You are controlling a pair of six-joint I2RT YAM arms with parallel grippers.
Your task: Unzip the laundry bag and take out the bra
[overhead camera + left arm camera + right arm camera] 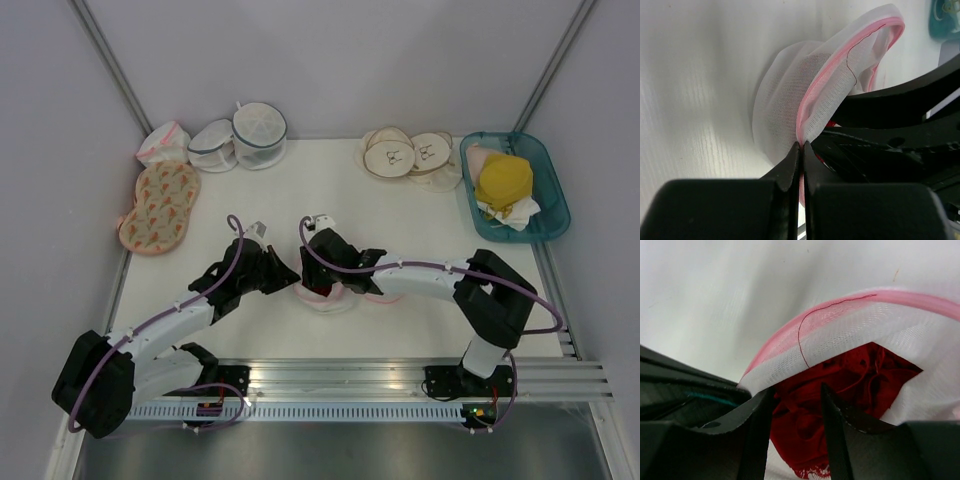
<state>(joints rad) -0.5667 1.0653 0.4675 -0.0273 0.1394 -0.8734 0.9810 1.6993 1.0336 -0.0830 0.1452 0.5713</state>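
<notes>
Tension matters: my left jaws clamp the pink rim [807, 102] of the laundry bag [777, 100], holding its mouth agape so my right jaws, half-narrowed, straddle the red bra [850, 380]; grip unclear.

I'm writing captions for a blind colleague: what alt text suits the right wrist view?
The two black fingers of the right gripper reach into the open laundry bag, straddling the red lace bra inside. The bag is white mesh with a pink rim.
</notes>
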